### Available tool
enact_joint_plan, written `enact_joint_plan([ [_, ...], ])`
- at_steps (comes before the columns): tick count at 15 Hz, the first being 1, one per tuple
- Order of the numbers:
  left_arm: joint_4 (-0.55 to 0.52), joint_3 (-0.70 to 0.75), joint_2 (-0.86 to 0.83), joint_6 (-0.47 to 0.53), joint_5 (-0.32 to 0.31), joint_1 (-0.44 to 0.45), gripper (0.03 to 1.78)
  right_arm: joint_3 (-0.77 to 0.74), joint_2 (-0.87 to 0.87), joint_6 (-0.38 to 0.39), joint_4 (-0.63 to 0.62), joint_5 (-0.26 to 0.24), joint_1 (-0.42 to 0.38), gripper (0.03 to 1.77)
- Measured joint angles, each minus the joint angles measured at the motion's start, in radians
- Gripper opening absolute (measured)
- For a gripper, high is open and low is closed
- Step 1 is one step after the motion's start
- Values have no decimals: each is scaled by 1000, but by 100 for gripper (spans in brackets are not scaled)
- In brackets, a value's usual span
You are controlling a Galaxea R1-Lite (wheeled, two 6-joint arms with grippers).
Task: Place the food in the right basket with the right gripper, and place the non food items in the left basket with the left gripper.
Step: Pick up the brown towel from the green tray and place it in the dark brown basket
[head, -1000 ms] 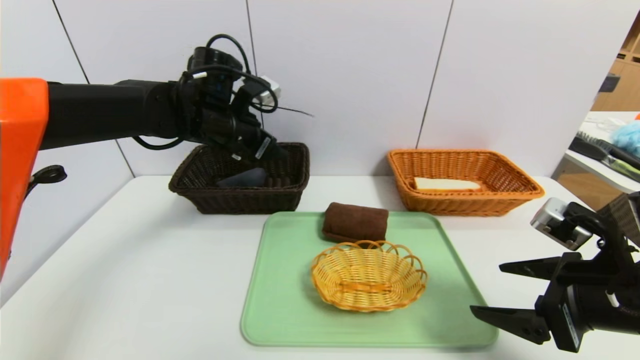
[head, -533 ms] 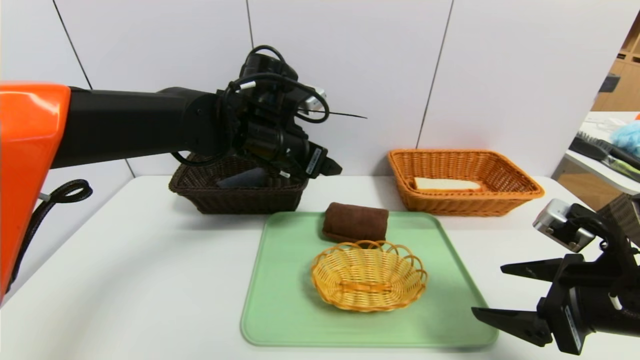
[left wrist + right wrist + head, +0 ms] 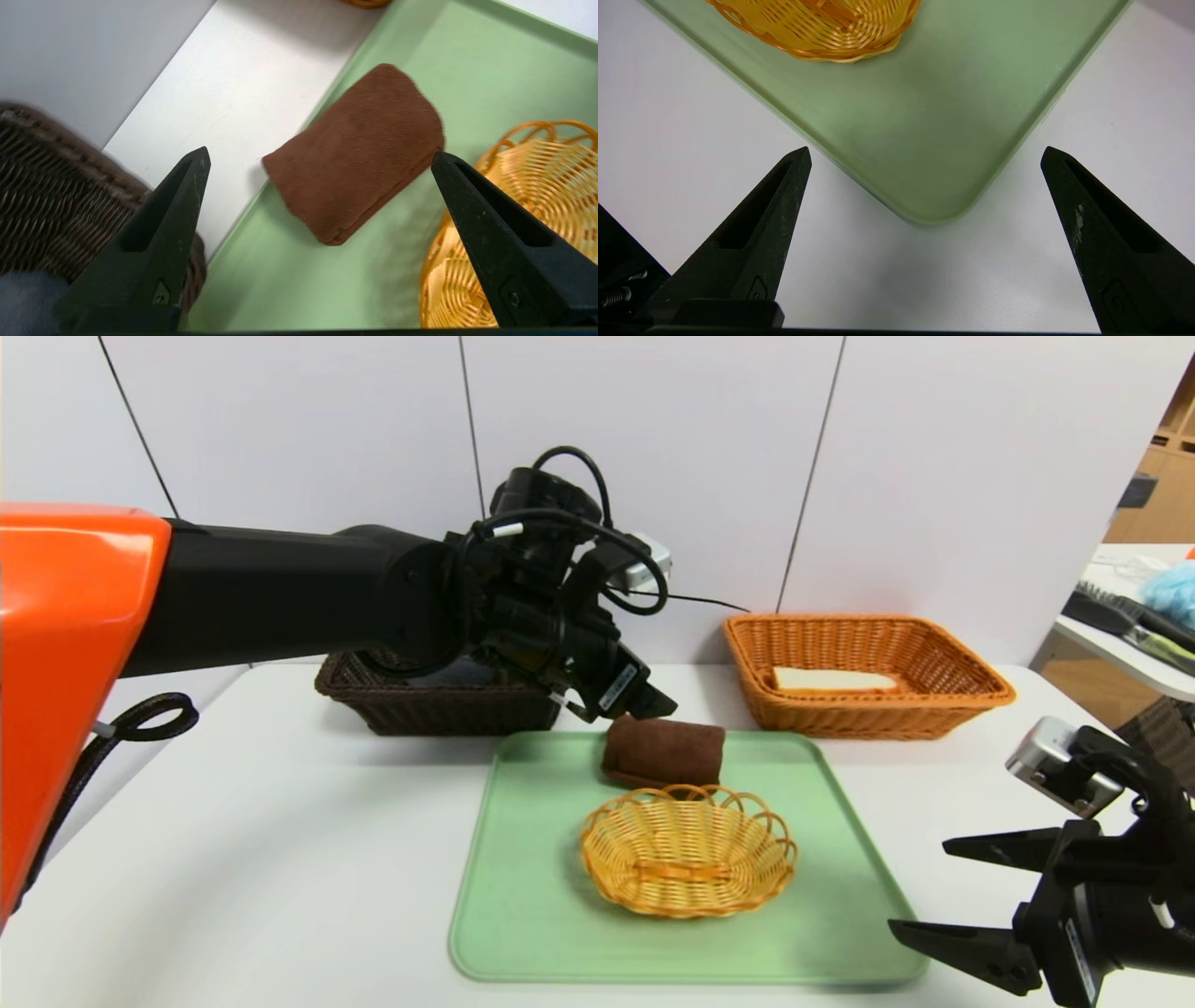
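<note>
At the lower right of the head view the right gripper (image 3: 952, 891) sat parked above the white table (image 3: 233, 859), its black tapered fingers spread wide and holding nothing; its wrist view showed a rounded corner of the green tray (image 3: 934, 140) beneath it and part of the small woven basket.

Nearer the middle of the frame, the small woven basket (image 3: 688, 849) rested on the tray, golden-yellow, oval, with a looped scalloped rim and an open weave. Just behind it, toward the tray's far edge, lay the brown towel (image 3: 664, 750): a soft, napped cloth folded into a plump rectangle with rounded corners, one corner reaching the tray's rim in the left wrist view.

The left gripper (image 3: 644, 702) hung just above the towel's left end, fingers spread wide and empty, and in its wrist view the towel (image 3: 355, 154) lay between the two finger tips but skewed across them. To take it cleanly, I judge the gripper should turn to straddle the towel's short width, come down until the tips reach the tray, and close firmly, since plush cloth compresses and can slip; it should also stay clear of the small basket's rim.

Farthest back, against the pale panelled wall, stood the dark brown wicker basket (image 3: 439, 705) at centre left, mostly hidden by the arm, and the orange wicker basket (image 3: 868, 709) at upper right, rectangular, holding a pale slab of bread (image 3: 831, 679).
</note>
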Motion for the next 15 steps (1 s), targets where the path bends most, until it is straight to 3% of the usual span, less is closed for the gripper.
enact_joint_plan([
  [7, 16, -5, 59, 242, -27, 0, 169, 29, -14, 0, -1, -1, -4, 170],
  [15, 5, -9, 128, 269, -29, 1, 169, 56, -31, 1, 0, -1, -11, 170],
])
